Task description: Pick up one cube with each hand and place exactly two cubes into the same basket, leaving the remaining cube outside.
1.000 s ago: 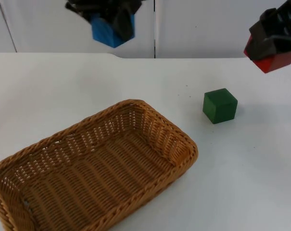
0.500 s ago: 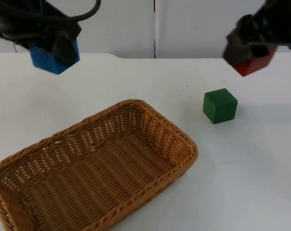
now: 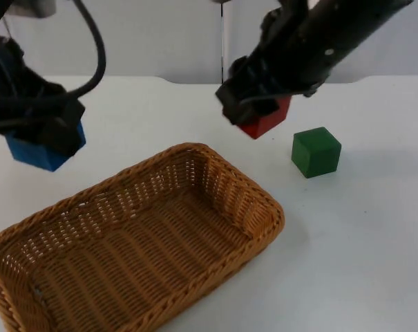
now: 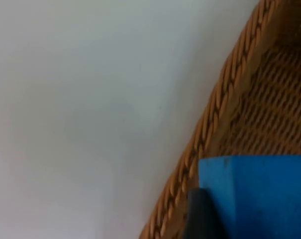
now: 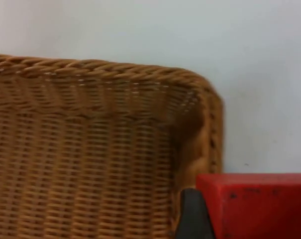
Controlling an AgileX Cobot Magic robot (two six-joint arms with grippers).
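A brown wicker basket (image 3: 195,153) lies at the front left of the table; its rim also runs through the left wrist view (image 4: 215,119) and the right wrist view (image 5: 90,67). My left gripper (image 3: 46,142) is shut on a blue cube (image 3: 36,153) in the air just beyond the basket's left rim; that cube (image 4: 259,194) hangs over the rim in its wrist view. My right gripper (image 3: 260,114) is shut on a red cube (image 3: 267,119) above the table near the basket's far right corner, seen close as a red cube (image 5: 254,204). A green cube (image 3: 316,151) rests on the table.
The white table (image 3: 361,249) stretches open to the right and front of the green cube. A grey partition wall (image 3: 167,41) closes off the back edge.
Both arms have swung down with their cubes: the left from the upper middle toward the basket's left rim, the right from the far right to near the basket's far corner. The green cube stayed put.
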